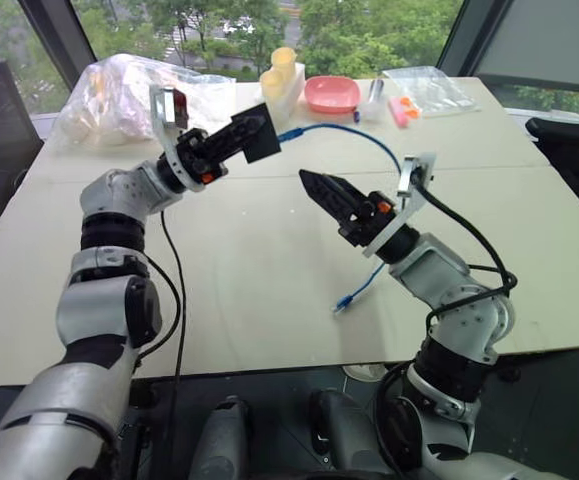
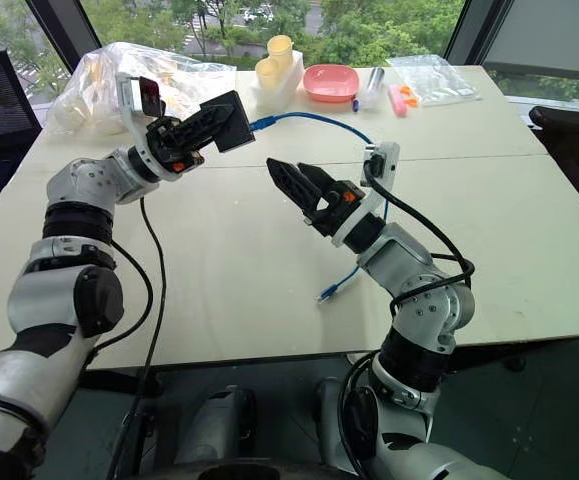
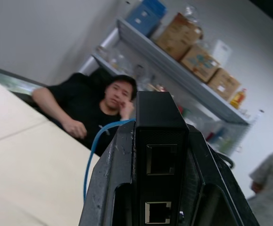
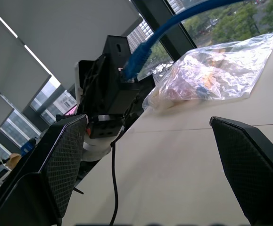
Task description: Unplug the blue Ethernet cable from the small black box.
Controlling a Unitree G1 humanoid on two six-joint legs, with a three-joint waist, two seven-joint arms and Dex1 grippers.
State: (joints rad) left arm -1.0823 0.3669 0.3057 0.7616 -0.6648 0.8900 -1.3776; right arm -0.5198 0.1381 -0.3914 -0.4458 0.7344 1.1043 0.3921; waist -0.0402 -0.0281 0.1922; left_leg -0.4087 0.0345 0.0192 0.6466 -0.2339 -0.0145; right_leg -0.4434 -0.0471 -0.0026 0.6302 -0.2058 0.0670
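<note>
Left eye view: left tool point(image 1: 252, 133), upper centre-left of frame, is pressed tight on the small flat matte-black plastic box point(image 1: 260, 137), held up off the pale counter point(image 1: 219, 270). The thin bright-blue Ethernet cable point(image 1: 354, 130) is still plugged into the box's right side; it arcs right, passes behind the right arm, and its free clear plug lies on the counter at lower centre. Right tool point(image 1: 321, 192), mid-frame, has its fingers spread, holding nothing, just below and right of the box.

Right eye view: same layout; a pink bowl point(image 2: 331, 82) and a clear plastic bag point(image 2: 104, 80) sit at the far counter edge.

Left wrist view: box clamped between the fingers, two empty sockets facing the camera, cable trailing off behind on the left.

Right wrist view: spread fingers frame the box and the blue plug boot entering it.

Judgement: cable is light and floppy, so pulling mid-cord would likely just flex it; best hold is prob. the stiff boot right at the socket. The latch tab may need pressing. Box is light, smooth and could twist in the grip.
</note>
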